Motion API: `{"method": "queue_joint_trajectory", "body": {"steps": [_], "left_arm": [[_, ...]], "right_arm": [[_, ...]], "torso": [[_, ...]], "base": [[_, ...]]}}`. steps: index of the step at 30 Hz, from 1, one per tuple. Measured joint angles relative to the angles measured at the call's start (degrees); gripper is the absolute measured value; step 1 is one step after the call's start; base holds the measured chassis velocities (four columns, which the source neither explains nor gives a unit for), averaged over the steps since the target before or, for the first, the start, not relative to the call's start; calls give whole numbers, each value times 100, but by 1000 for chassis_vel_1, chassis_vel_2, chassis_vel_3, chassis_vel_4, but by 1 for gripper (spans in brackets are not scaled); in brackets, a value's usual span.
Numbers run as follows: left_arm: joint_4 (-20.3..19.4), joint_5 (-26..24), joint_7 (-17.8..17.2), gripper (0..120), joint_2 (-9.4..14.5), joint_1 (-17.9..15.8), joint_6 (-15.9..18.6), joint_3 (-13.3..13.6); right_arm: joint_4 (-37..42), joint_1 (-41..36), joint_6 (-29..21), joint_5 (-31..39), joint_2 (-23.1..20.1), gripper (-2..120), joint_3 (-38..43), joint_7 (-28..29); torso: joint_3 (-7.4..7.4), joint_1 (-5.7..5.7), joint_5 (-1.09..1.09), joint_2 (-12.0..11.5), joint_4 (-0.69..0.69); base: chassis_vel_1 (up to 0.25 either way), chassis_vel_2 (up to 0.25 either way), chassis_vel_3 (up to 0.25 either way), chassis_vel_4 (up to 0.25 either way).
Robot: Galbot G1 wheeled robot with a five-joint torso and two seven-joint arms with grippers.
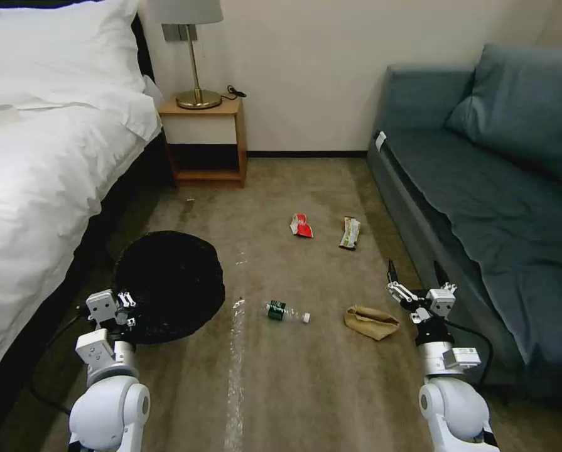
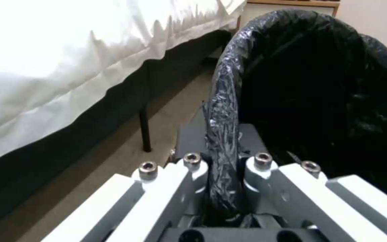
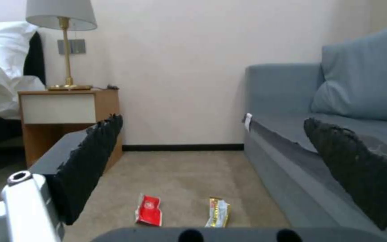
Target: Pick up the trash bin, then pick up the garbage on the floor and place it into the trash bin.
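Bordering the lane: a white bed (image 1: 36, 163) runs along the left, a blue-grey sofa (image 1: 481, 207) along the right, and a wooden nightstand (image 1: 208, 135) with a brass lamp (image 1: 196, 56) stands against the far wall.
Open room: the carpeted floor (image 1: 281, 389) between bed and sofa has garbage lying down the middle, marked by a pale worn streak.
Trash bin: the trash bin (image 1: 171, 285) with its crinkled black bag sits at the left, close beside the bed's dark base.
Left arm: it reaches forward low on the left, the left gripper (image 1: 127, 307) at the bin's near rim.
Left tool: in the left wrist view the fingers (image 2: 256, 144) stand pressed on either side of the bag-covered rim (image 2: 222, 134), clamped on it.
Right arm: it extends forward low beside the sofa front, the right gripper (image 1: 416, 276) pointing down the lane.
Right tool: its two black pads (image 3: 90, 158) stand wide apart with nothing between them.
Garbage near: a clear plastic bottle (image 1: 287, 312) with a green label lies mid-floor, and a crumpled brown paper bag (image 1: 372, 322) lies just left of the right gripper.
Garbage far: a red-white snack wrapper (image 1: 301, 226) and a green-yellow bar wrapper (image 1: 350, 232) lie side by side farther on, apart from each other.
Hidden: the bin's white wall and base are covered by the bag's mouth, and whether it rests on the carpet cannot be told.
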Motion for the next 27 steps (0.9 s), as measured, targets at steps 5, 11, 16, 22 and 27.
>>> {"method": "queue_joint_trajectory", "body": {"steps": [5, 11, 16, 22, 27], "left_arm": [[12, -7, 0, 4, 3, -6, -2, -12], [17, -7, 3, 4, -3, -15, -7, -5], [17, -7, 1, 4, -3, -17, -9, -13], [15, -14, 0, 4, -2, -15, -11, -28], [-4, -16, -5, 4, -2, 5, -11, -38]], "right_arm": [[-38, 8, 14, -1, -9, 100, 27, -2], [-51, 11, 20, -2, -15, 100, 39, -2], [-68, 14, 25, -28, -16, 100, 47, 30], [-141, 23, 131, -100, -27, 100, 62, 28], [-184, 24, 176, -98, -96, 100, 73, -16]], "torso": [[0, 0, 0, 0, 0], [0, 0, 0, 0, -1], [0, 0, -1, 0, 0], [1, 0, 0, 0, 0], [0, 0, 0, 0, 0]], "base": [[-118, 126, 128, -137], [-123, 127, 124, -132], [-110, 97, 111, -121], [-72, 62, 62, -71], [0, 0, 0, 0]]}}
